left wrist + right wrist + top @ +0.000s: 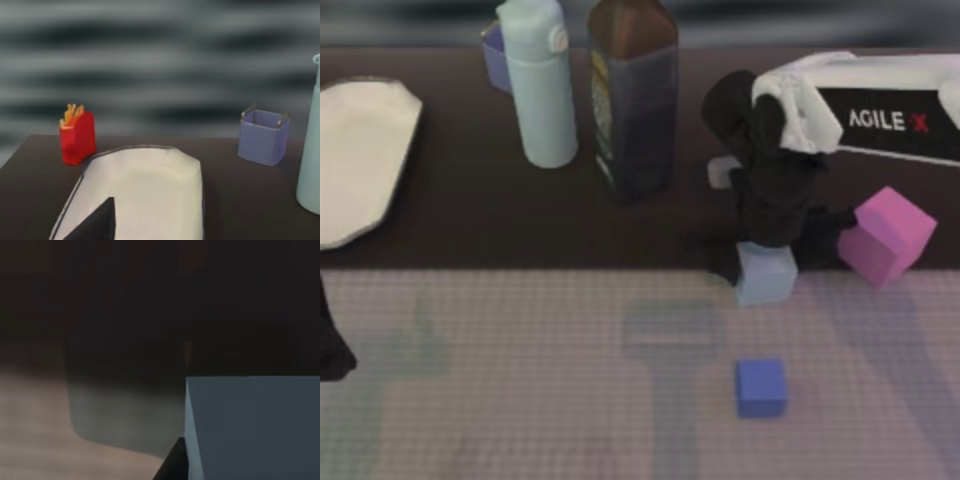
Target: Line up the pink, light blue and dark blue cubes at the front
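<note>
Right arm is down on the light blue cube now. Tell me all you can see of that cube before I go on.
The light blue cube is a plain matte block, pale icy blue, sharp-edged, with no markings. It sits near the back edge of the grey-lilac gridded surface, by the dark brown strip. The right gripper is directly over it, hiding its rear top; whether the fingers grip it cannot be told. The pink cube lies to its right, apart, and the dark blue cube nearer the front, apart. In the right wrist view it fills the near corner.

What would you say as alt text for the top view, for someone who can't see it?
The right arm's tool is down at the light blue cube at the back edge of the pale grid surface. The pink cube sits to its right and the dark blue cube nearer the front. The left arm is parked at the left edge.
</note>
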